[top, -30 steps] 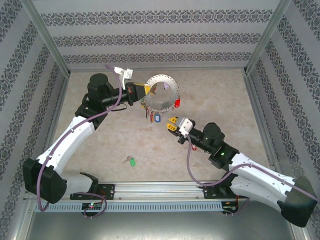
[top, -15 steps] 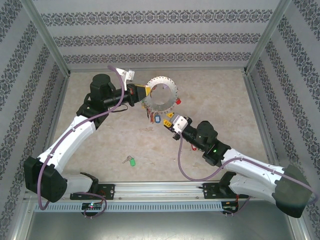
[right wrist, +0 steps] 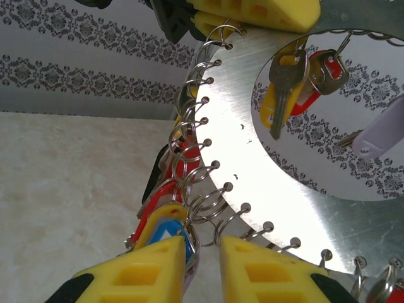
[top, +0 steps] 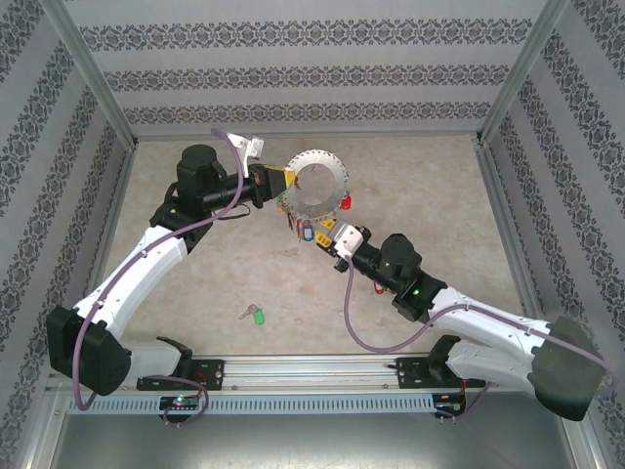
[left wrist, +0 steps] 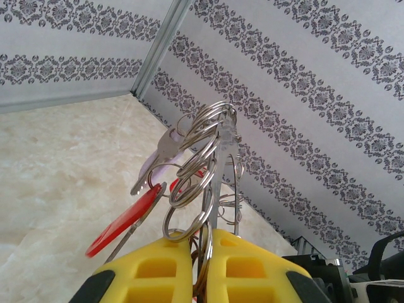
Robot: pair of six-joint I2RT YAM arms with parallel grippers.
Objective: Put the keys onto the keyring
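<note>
The keyring [top: 317, 182], a flat grey metal ring fringed with small tagged keys, is held up off the table. My left gripper [top: 283, 179] is shut on its left rim. In the left wrist view the plate [left wrist: 218, 170] stands edge-on between the yellow fingers [left wrist: 249, 268], with a red tag [left wrist: 123, 218] hanging to the left. My right gripper [top: 325, 232] is at the ring's lower edge. It is open by a narrow gap [right wrist: 203, 249], with wire loops of the keyring [right wrist: 252, 145] between its fingers and a blue-tagged key [right wrist: 165, 232] against the left finger. The green-tagged key [top: 255, 315] lies on the table.
Patterned walls with metal posts [top: 93, 73] enclose the beige table [top: 420, 186]. A small red bit [top: 377, 287] shows on the table beside the right forearm; I cannot tell what it is. Red, yellow and blue tags [top: 303, 227] hang under the ring.
My right gripper has moved only slightly left, close to the ring's lower edge. The left gripper and the keyring have shifted only slightly. The green key has not moved.
</note>
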